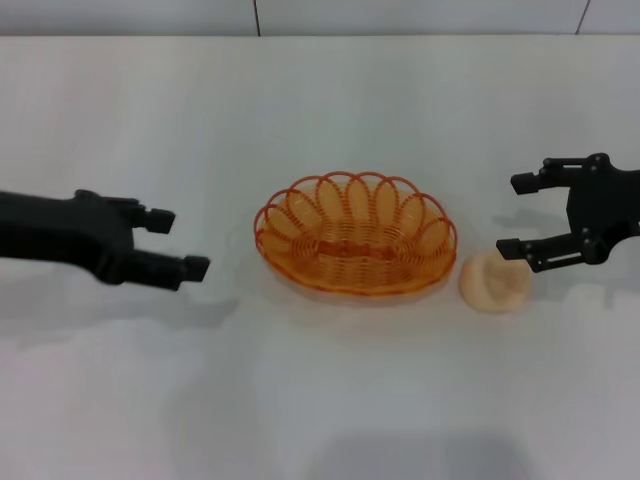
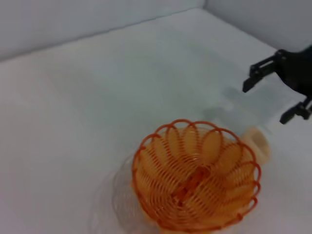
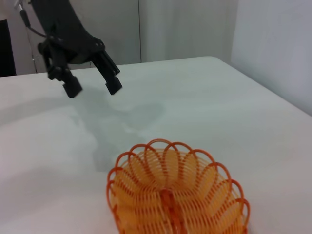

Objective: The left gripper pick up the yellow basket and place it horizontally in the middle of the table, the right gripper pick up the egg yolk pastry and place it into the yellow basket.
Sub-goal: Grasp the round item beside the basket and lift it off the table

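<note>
Take the yellow basket [image 1: 355, 235] as your landmark: it sits upright on the white desk [image 1: 320, 400], its long side running across your head view, with nothing inside it.

To the left of the basket you see the left gripper [image 1: 180, 243], held above the desk and well apart from the basket's rim. Its two black fingers [image 1: 188, 267] point toward the basket and are spread, with nothing between them. In the right wrist view the same gripper [image 3: 92, 87] hangs beyond the basket [image 3: 175, 195], casting a soft shadow on the desk.

Just beside the basket's right end lies the egg yolk pastry [image 1: 494, 281], on the desk and outside the basket; whether it touches the rim you cannot tell.

Right of the pastry is the right gripper [image 1: 517, 215], fingers [image 1: 520, 249] released and empty, the lower one just beside the pastry's upper edge. The left wrist view shows that gripper [image 2: 269, 100] raised near the pastry [image 2: 258, 145].
</note>
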